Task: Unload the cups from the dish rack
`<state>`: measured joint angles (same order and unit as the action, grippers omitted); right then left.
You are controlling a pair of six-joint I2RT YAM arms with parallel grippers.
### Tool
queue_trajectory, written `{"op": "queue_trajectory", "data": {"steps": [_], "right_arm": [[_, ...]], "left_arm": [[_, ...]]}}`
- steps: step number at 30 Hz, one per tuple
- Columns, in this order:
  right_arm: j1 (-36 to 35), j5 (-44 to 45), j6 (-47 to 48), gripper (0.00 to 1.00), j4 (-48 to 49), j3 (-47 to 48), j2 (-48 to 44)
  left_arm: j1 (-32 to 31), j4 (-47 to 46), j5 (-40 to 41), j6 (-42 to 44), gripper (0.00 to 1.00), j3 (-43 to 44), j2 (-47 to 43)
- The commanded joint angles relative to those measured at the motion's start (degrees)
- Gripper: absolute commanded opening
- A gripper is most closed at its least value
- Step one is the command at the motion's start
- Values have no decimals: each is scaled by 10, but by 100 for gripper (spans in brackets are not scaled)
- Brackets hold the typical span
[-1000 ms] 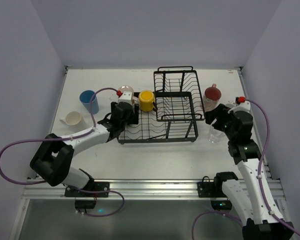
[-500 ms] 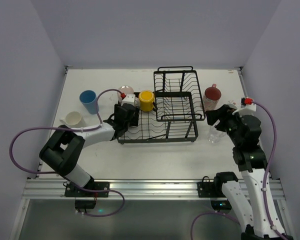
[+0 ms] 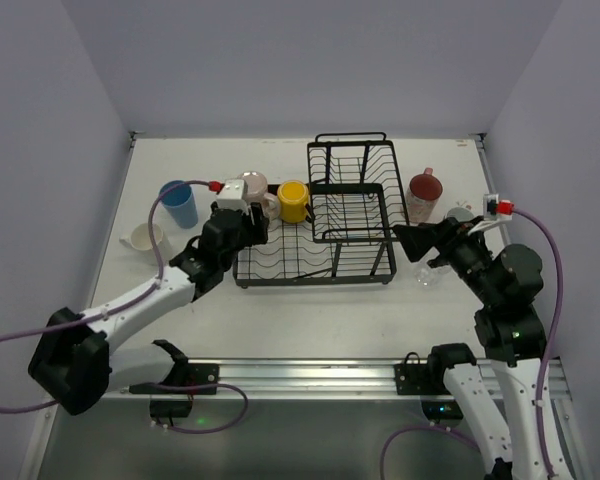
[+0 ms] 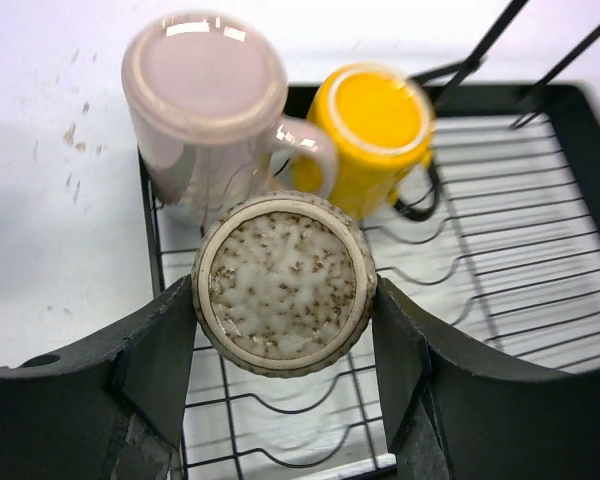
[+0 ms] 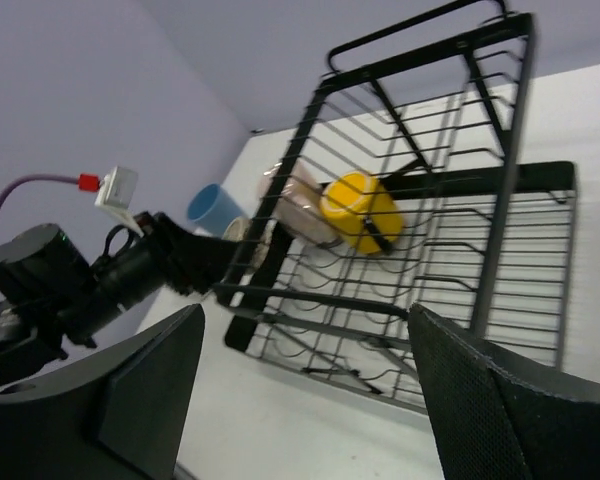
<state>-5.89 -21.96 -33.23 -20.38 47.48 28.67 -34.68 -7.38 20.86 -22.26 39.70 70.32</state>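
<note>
Speckled stoneware shows between the jaws of the left gripper (image 4: 283,305), which are clenched on the round wall of an upside-down speckled cup (image 4: 283,270) over the left end of the dish rack (image 3: 310,281), above its ribbed tray. The hold is on a curved, glazed side, so the likeliest failure is the cup rotating or sliding out as the arm swings left. It would then drop onto the wires, or onto the pink mug (image 4: 205,100) and yellow mug (image 4: 370,130), which stand inverted just beyond it at the far left corner. Whether its rim has cleared the wire prongs cannot be told; a sideways pull too early could snag it. The landing spot on the tabletop (image 3: 310,320) is shared with the blue tumbler (image 3: 179,203) and white mug (image 3: 145,238), which a low sweep might knock. The right gripper (image 5: 305,390), jaws spread and empty, hangs near the clear glass (image 3: 429,270) and reddish mug (image 3: 425,190).
</note>
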Motion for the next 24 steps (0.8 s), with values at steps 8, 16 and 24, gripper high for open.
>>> {"op": "queue_trajectory", "data": {"steps": [8, 16, 24], "right_arm": [[-212, -31, -87, 86, 245, -21, 63], [-416, 50, -60, 82, 345, 45, 205], [-488, 82, -57, 70, 415, 97, 324]], "left_arm": [[5, -23, -132, -117, 5, -33, -244], [5, -57, -259, -196, 2, -32, -360], [5, -149, -344, -308, 0, -78, -405]]}}
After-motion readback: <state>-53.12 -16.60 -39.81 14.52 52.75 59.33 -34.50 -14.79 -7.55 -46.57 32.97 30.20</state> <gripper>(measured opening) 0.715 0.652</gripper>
